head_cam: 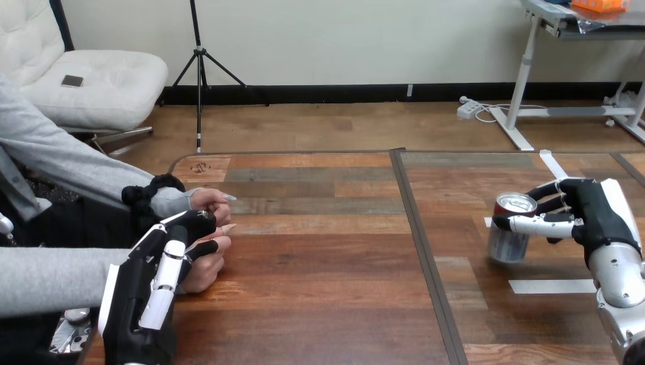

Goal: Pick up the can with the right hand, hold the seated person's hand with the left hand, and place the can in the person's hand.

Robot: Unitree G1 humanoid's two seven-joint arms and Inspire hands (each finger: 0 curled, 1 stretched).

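Clearly, in the head view the right hand point(597, 217) is closed round the can point(508, 242). Its thumb point(540, 225) lies across the near side just below the rim, and its fingers point(549, 190) wrap the far side, so the can sits between thumb and fingers, out at the fingertips rather than deep against the palm. The can leans a little. I cannot tell whether its base rests on the table point(327, 266) or has just cleared it. A strip of white tape point(551, 286) lies on the wood below the thumb.

The can is probably thin-walled metal, smooth and rather slippery, and easy to dent if it is empty. Its weight cannot be judged from here. The hold sits high on the can, so it may swing or slide. A grip nearer mid-height with moderate pressure looks safer than a hard squeeze.

The left hand point(156, 281) is at the table's other side, well apart from the can. Its fingers point(199, 223) are bent over the person's lower hand point(204, 275), whose fingertips show just past them. The person's upper hand point(209, 199) rests just beyond those fingers. The lower hand looks half closed under the robot's fingers, and it would need to open to take the can.
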